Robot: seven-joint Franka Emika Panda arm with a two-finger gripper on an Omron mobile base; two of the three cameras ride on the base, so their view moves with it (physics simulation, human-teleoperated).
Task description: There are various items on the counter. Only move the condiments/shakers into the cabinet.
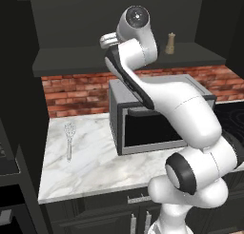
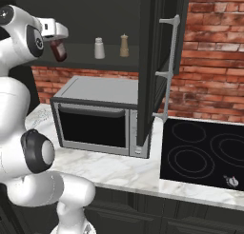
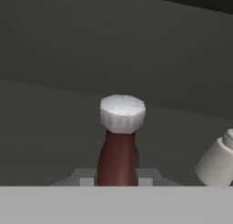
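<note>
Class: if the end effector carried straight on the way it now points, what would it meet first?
Probably the cabinet's dark back wall. The bottle it holds leads, and the shaker sits off to one side, though depth is unclear.

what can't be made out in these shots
- End effector: in the hand view the grey band cuts off its tips; they close on the bottle, whose base is cut off too.
- Shaker: cut by the hand view's right edge.
- Bottle: in the right base view, too small to tell whether it touches the cabinet ledge.
- Whisk: left base view, wires too small to count.
</note>
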